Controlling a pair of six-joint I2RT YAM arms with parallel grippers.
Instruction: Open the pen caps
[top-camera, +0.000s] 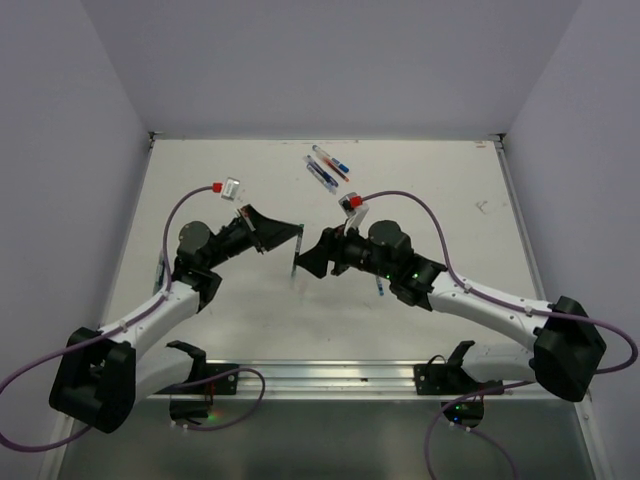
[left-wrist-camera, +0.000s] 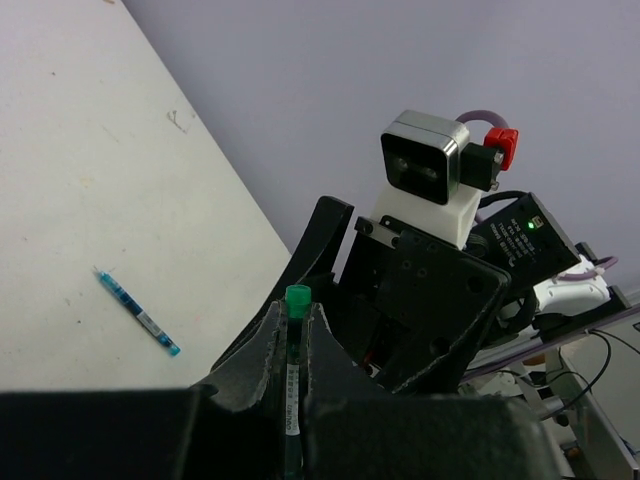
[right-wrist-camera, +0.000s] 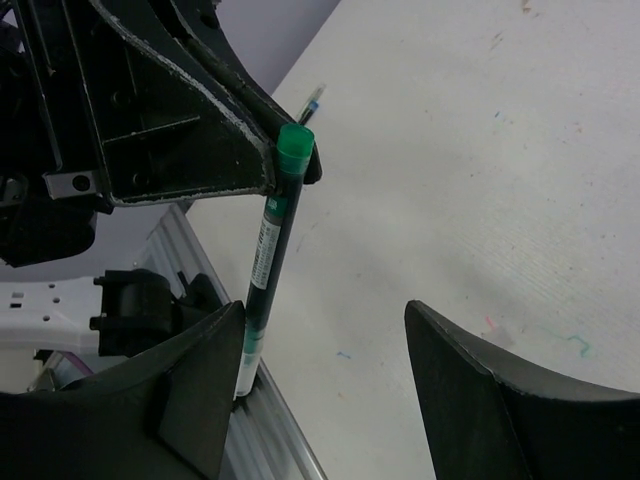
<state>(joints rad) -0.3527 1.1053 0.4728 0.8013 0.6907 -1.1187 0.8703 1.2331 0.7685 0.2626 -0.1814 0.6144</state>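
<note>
Standing open around the lower end of the pen (right-wrist-camera: 272, 240), the right hand (right-wrist-camera: 320, 308) should centre on it, since it lies close beside one finger, then pull straight away from the left hand (left-wrist-camera: 295, 315), clamped shut just under the green tip (right-wrist-camera: 295, 143).

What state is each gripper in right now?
Left gripper: shut on the green-tipped pen.
Right gripper: jaws open, gripping nothing.
</note>
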